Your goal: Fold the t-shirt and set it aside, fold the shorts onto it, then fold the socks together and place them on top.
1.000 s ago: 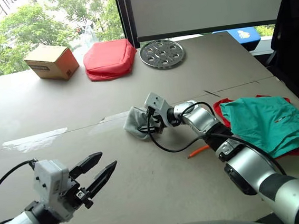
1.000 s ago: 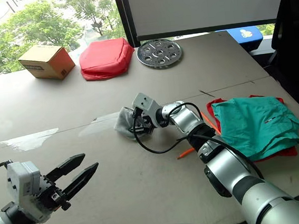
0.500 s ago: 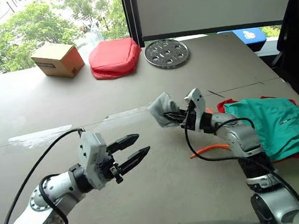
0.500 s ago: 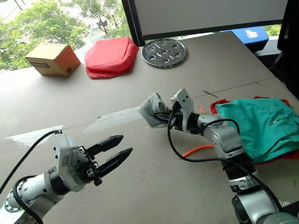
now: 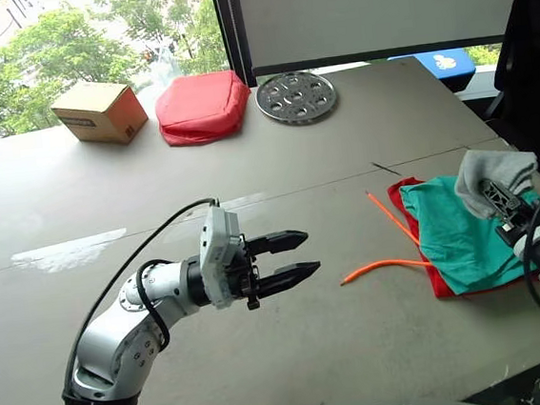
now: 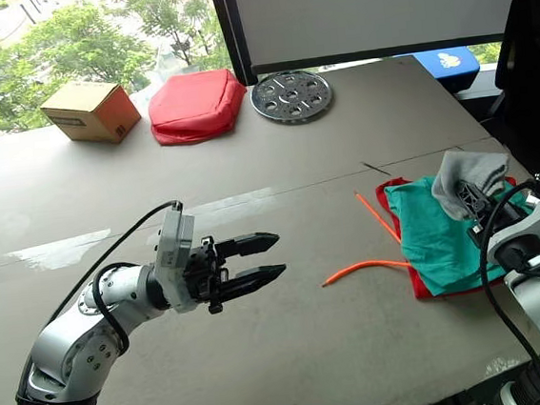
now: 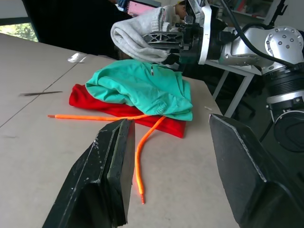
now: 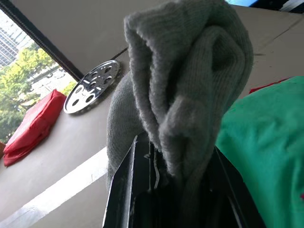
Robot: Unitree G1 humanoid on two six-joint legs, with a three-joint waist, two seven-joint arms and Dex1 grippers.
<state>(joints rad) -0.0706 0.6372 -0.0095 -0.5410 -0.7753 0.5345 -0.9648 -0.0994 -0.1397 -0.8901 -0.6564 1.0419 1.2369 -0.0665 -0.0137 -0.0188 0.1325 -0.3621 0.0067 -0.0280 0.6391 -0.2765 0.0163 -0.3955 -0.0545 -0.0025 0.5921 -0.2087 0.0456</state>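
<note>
The socks (image 5: 493, 173), bundled, are gripped in the right hand (image 5: 500, 201) above the shorts (image 5: 460, 238), stacked on the t-shirt (image 5: 437, 279) near the table's (image 5: 277, 173) right edge. Soft, light knit; best pinched mid-bundle. The left hand (image 5: 290, 259) is held open, empty.

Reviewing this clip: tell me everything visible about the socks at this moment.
The socks are light grey ribbed knit, bunched into one soft folded wad rather than lying flat. The right claw is shut on them, holding them in the air above the folded teal shorts, which lie on the red t-shirt at the table's right edge. The wad bulges out past the black fingers, its rounded folds drooping over them. They look clear of the shorts; nothing but the claw touches them.
</note>
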